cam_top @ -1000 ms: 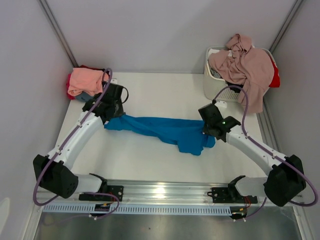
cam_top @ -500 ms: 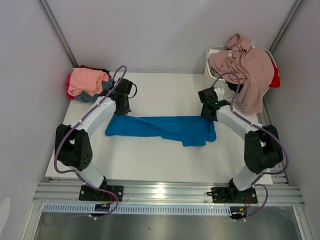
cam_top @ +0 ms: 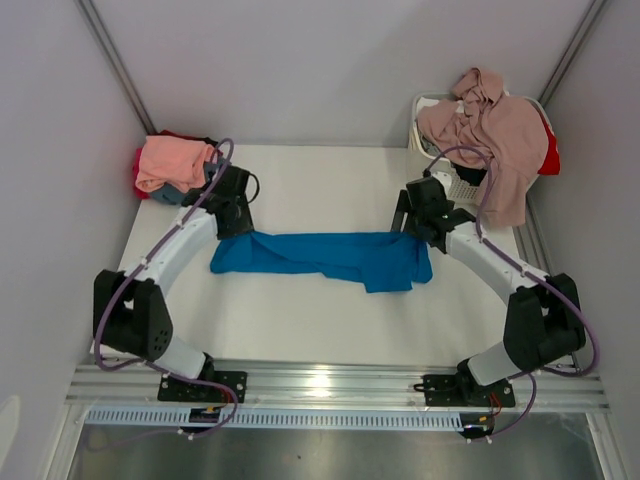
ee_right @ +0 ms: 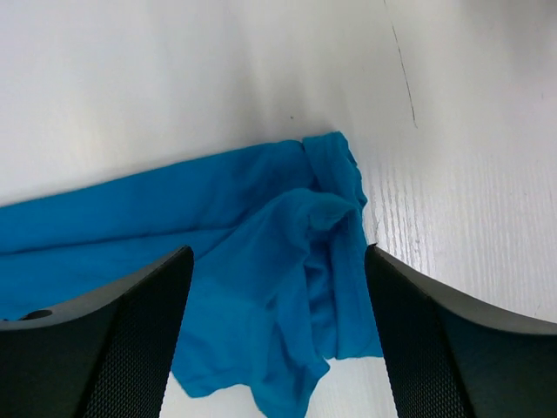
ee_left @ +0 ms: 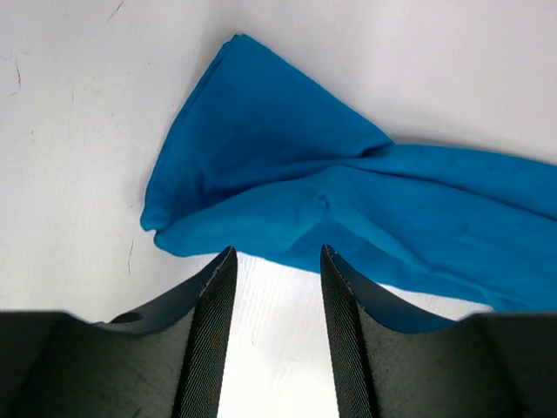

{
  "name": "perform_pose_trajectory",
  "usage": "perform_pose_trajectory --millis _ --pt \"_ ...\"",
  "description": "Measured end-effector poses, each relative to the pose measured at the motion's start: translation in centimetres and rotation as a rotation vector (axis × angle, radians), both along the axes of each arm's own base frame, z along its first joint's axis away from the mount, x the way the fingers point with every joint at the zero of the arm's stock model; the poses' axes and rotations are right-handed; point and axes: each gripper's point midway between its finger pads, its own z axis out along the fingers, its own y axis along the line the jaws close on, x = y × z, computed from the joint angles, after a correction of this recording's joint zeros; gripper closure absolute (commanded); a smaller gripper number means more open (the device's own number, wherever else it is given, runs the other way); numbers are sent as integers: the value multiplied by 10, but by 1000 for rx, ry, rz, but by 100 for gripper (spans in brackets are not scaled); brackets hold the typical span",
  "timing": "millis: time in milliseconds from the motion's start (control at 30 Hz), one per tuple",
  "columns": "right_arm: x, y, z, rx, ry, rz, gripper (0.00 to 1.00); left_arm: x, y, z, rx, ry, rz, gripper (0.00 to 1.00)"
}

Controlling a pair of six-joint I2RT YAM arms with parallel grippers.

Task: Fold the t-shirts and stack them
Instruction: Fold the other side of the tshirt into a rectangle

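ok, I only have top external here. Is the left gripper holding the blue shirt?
Observer: No. The left wrist view shows the left gripper open with nothing clamped. The bright blue t-shirt lies on the table, its edge right at the tips.
Operator: And the right one?
Observer: The right wrist view shows the right gripper open wide over the shirt's other end. The cloth lies loose below, not pinched.
Operator: Is that end flat?
Observer: No. It is rumpled, with a flap doubled over near the corner.
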Motion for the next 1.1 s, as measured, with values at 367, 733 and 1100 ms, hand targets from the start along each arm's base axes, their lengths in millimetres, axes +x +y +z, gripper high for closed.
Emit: perform_pose_trajectory --millis 367,733,1100 --pt "-39 13 4 54 2 74 16 -35 -17 17 -159 -95 -15 51" --pt "-79 28 -37 48 111 154 16 -65 -29 -55 -251 59 69 52" --pt "-85 40 -43 77 115 198 16 -44 -31 -87 -203 172 145 53"
